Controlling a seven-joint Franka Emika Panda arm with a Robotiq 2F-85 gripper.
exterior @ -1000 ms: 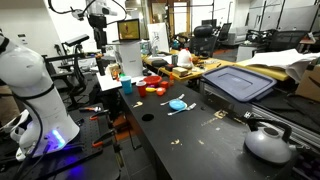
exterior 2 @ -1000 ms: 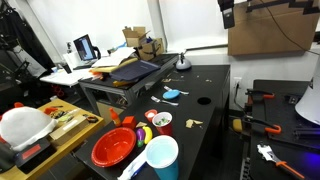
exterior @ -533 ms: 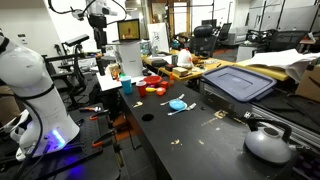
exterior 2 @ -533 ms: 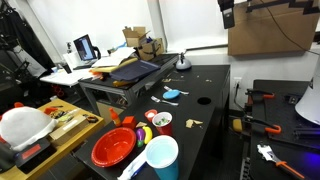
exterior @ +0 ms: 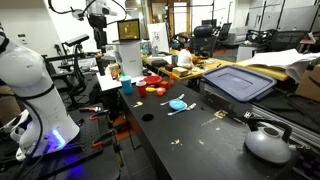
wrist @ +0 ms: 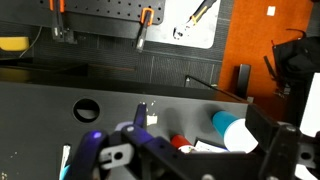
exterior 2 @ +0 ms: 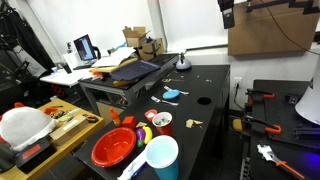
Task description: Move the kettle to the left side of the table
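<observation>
Grey metal, the kettle (exterior: 268, 142) sits on the black surface (exterior: 185, 140) at one end, near a grey-blue bin lid (exterior: 238, 80). The gripper (exterior 2: 228, 18) hangs high, well apart from it; its fingers are spread wide. Judging by this, nothing is done yet: reach, grasp and carry are all left.

The arm (exterior: 35, 85) stood white and bulky, its wrist lifted high. The gripper (exterior 2: 228, 18) hung above the long edge of the table (exterior 2: 205, 80) — jaws dark and blurred in the wrist view, fully open.
</observation>
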